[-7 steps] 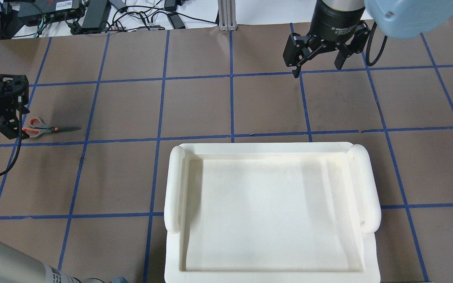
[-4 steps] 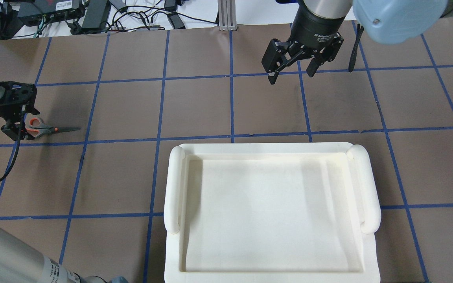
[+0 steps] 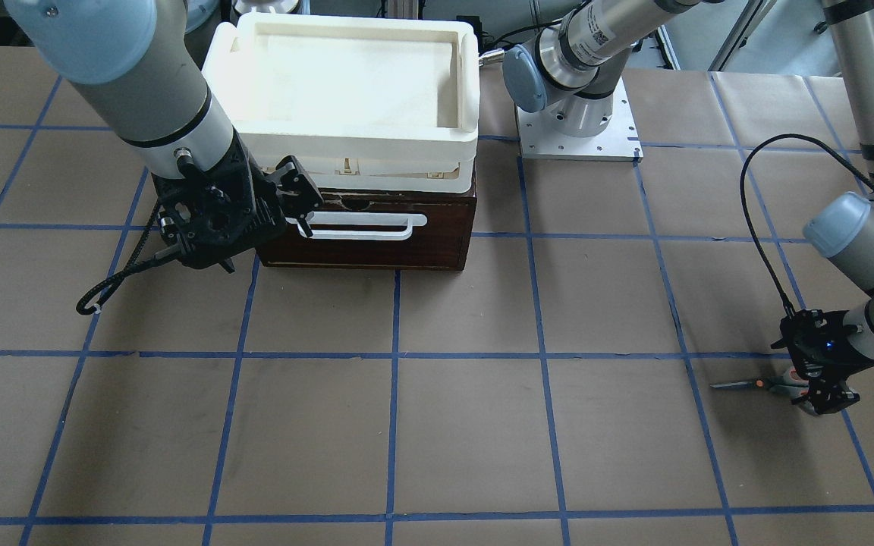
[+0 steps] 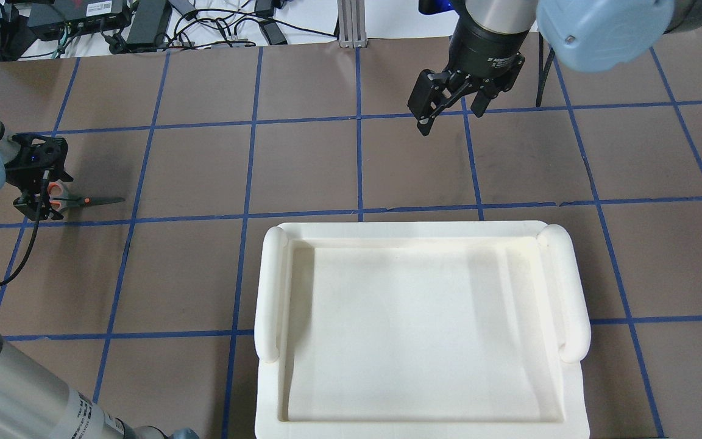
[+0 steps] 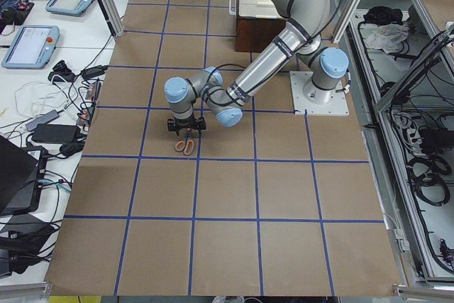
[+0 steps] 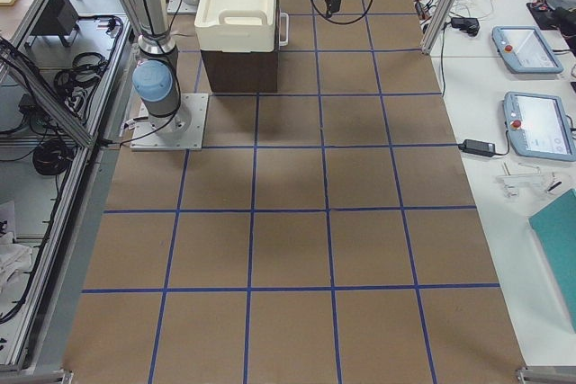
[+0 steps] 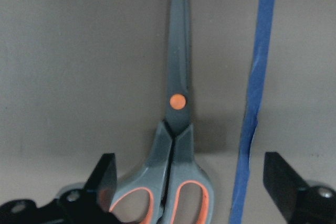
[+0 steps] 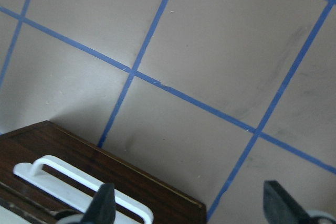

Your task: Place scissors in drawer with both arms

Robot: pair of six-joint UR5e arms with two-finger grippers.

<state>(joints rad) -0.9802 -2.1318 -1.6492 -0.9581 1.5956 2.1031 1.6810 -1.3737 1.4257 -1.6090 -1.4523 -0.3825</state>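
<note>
Scissors: lay flat on the table near its end on the robot's left, blades closed and pointing toward the table's middle.
Tape line: ran just beside the blades, parallel to them, apart from the metal.
Left gripper: hung low over the grey handles, fingers spread wide, one on each side; gripped nothing. Narrow gap at one loop, wider gap on the tape side.
Drawer: sat closed under the cream tray, dark front facing bare table.
Bar handle: lay across the drawer front.
Right gripper: hovered by the bar's end, fingers parted and empty; contact with the bar could not be told.
Open room: broad bare table stretched between drawer and scissors, the two well apart.
</note>
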